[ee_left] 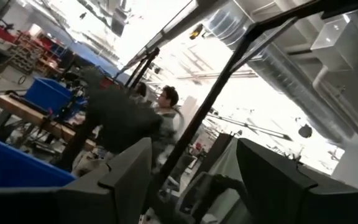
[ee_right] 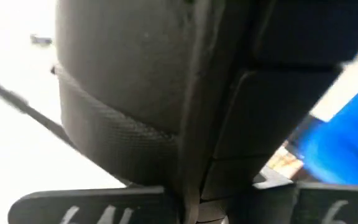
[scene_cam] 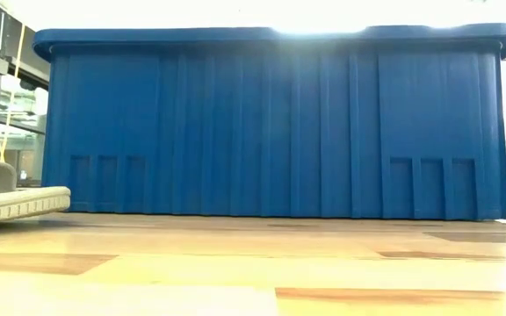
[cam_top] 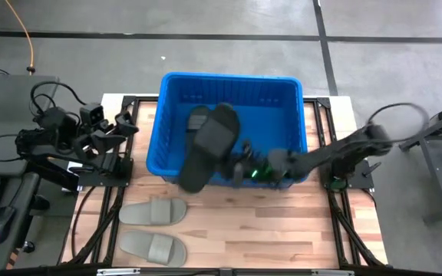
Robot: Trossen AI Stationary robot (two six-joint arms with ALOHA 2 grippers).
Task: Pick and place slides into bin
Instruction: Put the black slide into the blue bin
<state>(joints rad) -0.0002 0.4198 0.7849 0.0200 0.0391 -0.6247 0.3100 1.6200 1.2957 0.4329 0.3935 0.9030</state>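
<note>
The blue bin stands at the table's far middle and fills the low view. My right gripper reaches in from the table's right at the bin's near wall, shut on a black slide that fills the right wrist view. A second black slide shows partly behind it, inside the bin. Two light grey slides lie flat on the table near the front left. My left gripper is open and empty at the table's left. My right gripper holds the black slide by its right side, about mid-length near the wide strap, pinched between the two fingers. The fingers come about level from the table's right, across the slide. The slide is lifted clear, slanting over the bin's near rim.
One grey slide's edge shows at the left of the low view. The left arm's base and cables crowd the table's left side. A person shows in the room beyond. Bare wood lies at the front right.
</note>
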